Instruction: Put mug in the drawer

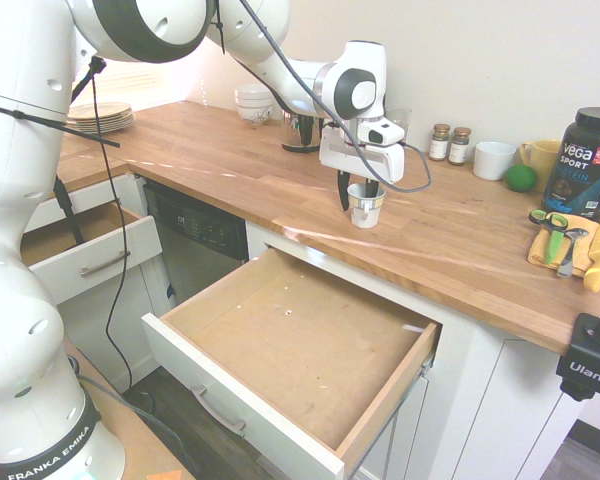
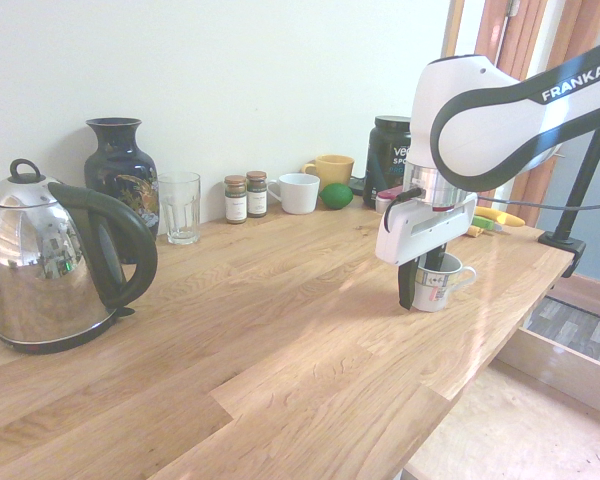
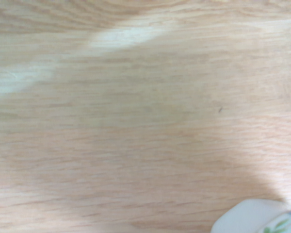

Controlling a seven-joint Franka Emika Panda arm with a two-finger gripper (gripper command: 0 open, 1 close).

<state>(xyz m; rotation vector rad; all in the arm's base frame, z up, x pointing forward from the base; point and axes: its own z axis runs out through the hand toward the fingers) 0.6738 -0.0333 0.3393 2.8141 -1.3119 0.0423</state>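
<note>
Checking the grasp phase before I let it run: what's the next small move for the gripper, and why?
Probably close the fingers on the mug's rim, then lift straight up. The gripper has one finger inside the mug and one outside, not yet closed on its rim, and the mug appears to sit on the countertop. The big drawer is open below the counter edge, so the mug must clear the counter before moving over.

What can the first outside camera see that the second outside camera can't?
Only the first exterior view shows the smaller drawer, the stack of plates and the scissors.

Only the second exterior view shows the dark vase.

Both show the gripper at the mug on the wooden counter, plus the two spice jars, the plain white mug and the yellow mug.
</note>
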